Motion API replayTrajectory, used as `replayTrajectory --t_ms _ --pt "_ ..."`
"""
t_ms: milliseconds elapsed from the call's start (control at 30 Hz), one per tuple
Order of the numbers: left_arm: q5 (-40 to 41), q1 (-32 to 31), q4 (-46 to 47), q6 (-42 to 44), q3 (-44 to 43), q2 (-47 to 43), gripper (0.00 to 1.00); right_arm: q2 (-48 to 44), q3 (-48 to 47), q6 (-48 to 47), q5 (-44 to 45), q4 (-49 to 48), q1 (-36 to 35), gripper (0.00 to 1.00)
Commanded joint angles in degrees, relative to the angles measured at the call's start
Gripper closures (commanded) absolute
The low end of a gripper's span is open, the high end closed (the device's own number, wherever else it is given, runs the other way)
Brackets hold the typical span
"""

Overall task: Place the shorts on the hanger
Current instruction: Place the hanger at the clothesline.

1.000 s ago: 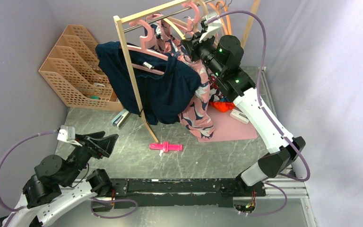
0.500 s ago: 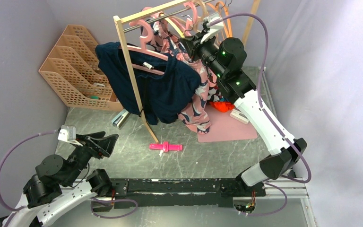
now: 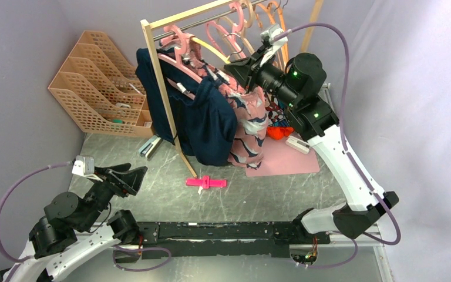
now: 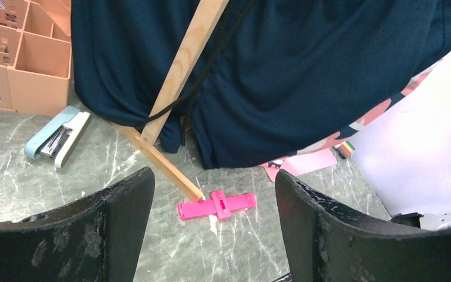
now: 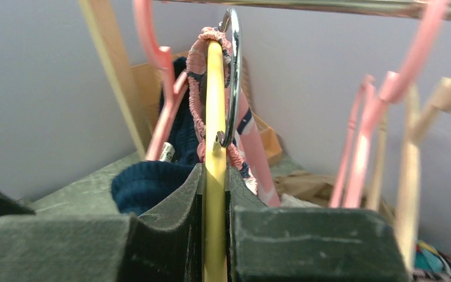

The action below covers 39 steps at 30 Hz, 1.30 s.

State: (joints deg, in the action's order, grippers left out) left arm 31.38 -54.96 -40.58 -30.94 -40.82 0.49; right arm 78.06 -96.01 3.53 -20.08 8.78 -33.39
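My right jaws are clamped tight on the thin pale yellow plastic hanger (image 5: pixel 215 106), gripping it just under its silver wire hook (image 5: pixel 235 70). The salmon-pink shorts with navy and white blotches (image 3: pixel 249 126) hang from that hanger, and their gathered waistband (image 5: pixel 195 70) loops over its top, so I judge the draping is essentially done. What is in hand now is getting the loaded hanger settled on the metal rail (image 5: pixel 329 6) of the wooden rack (image 3: pixel 164 88).

The hook's crown is still out in front of the rail, not over it. My next move would be to get it over the rail and confirm that it is seated. Then I should part the jaws only a little and draw straight back, so I don't tug the hanger or slide the soft cloth off.

It is crowded up here. A plain navy garment (image 3: pixel 205 123) on a pink plastic hanger (image 3: pixel 179 44) presses against the shorts on one side, and more pink hangers (image 5: pixel 381 88) swing close on the other. The rack's slanted leg is below.

My left jaws stand wide apart with nothing in them, high over the grey marbled surface (image 4: pixel 47 176), well away from the rack. Ahead of them lie a bright pink plastic clip (image 4: pixel 216 207) and a pale blue stapler (image 4: pixel 59 136).
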Motion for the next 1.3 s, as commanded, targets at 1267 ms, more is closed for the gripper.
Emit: replayTrajectory --t_ms 1267 --pt "-0.26 0.8 0.62 0.64 0.61 2.6 0.22 6.63 -9.29 -4.31 17.03 -8.92 -0.13 1.0"
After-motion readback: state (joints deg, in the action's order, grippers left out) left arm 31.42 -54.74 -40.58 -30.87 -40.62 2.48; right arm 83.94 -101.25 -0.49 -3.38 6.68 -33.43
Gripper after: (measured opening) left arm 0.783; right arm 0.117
